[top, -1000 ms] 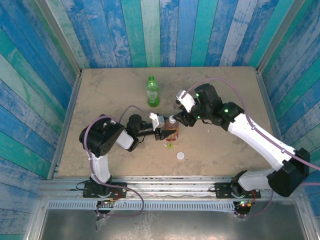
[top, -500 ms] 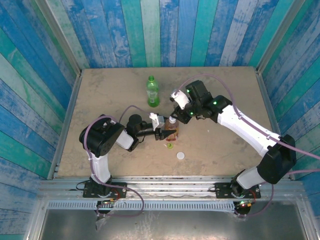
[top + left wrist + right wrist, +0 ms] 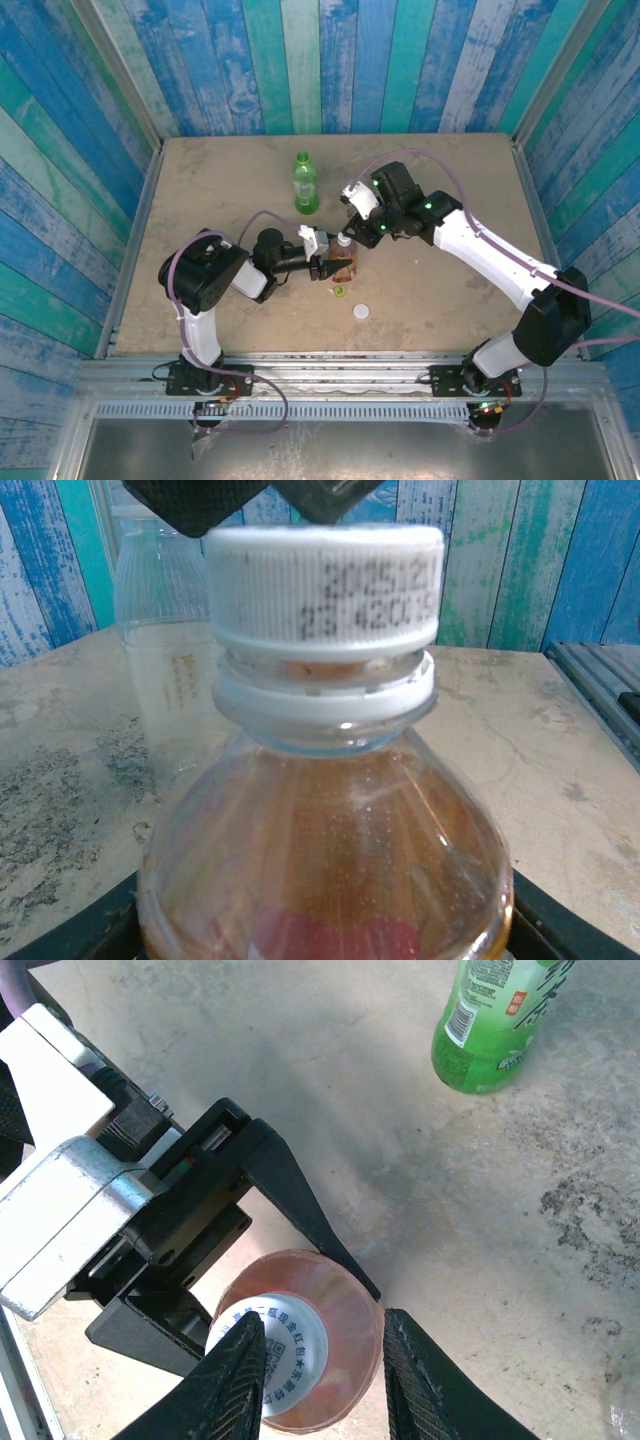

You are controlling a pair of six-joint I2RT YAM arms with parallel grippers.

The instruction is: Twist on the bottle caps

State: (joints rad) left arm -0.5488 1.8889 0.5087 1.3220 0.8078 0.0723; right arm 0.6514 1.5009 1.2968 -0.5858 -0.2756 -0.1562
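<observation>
**Amber bottle clamped, white cap on its neck**

The tan table (image 3: 200,200) sits inside blue-green plank walls (image 3: 320,60). The left gripper (image 3: 330,268) reaches in from the left and is closed on the amber bottle (image 3: 346,264). It has one black finger on each side of the body and holds the bottle upright near the middle of the table. The right gripper (image 3: 325,1375) hangs over the bottle from above, its fingers partly apart with a plain gap between them. The tips are just over the top, and I can't tell whether they touch it.

The green bottle (image 3: 305,186) stands alone farther back, well apart. The clear bottle (image 3: 165,650) stands just behind the amber one.

A white cap (image 3: 325,580) sits on the amber bottle's neck. The yellow-green cap (image 3: 340,292) lies on the table just in front of that bottle. A loose white cap (image 3: 361,312) lies near it, closer to the arms' bases.
</observation>
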